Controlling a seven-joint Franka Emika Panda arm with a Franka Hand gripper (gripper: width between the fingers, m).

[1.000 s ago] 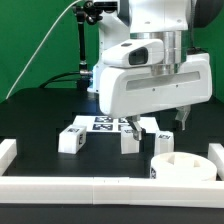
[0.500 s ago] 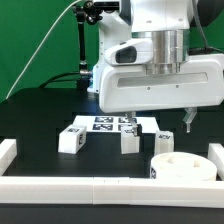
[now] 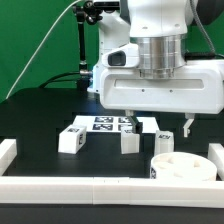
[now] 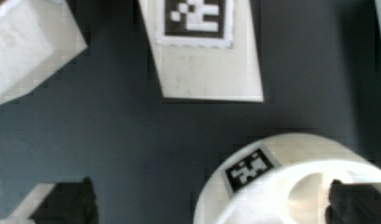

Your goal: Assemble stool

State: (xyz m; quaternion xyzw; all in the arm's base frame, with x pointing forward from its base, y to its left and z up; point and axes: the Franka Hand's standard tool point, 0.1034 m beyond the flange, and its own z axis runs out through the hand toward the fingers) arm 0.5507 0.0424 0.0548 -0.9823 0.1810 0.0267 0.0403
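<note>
- Risk of a clipped rim: the round, thick white plastic disc seat lies on the black table toward the exterior view's right, and in the wrist view one dark finger looks lined up over it, so a straight drop could land on top and shove it
- Risk of toppling the short white blocky legs standing near the marker board
- Robot gripper spread wide, empty, touching nothing, hanging above the table
</note>
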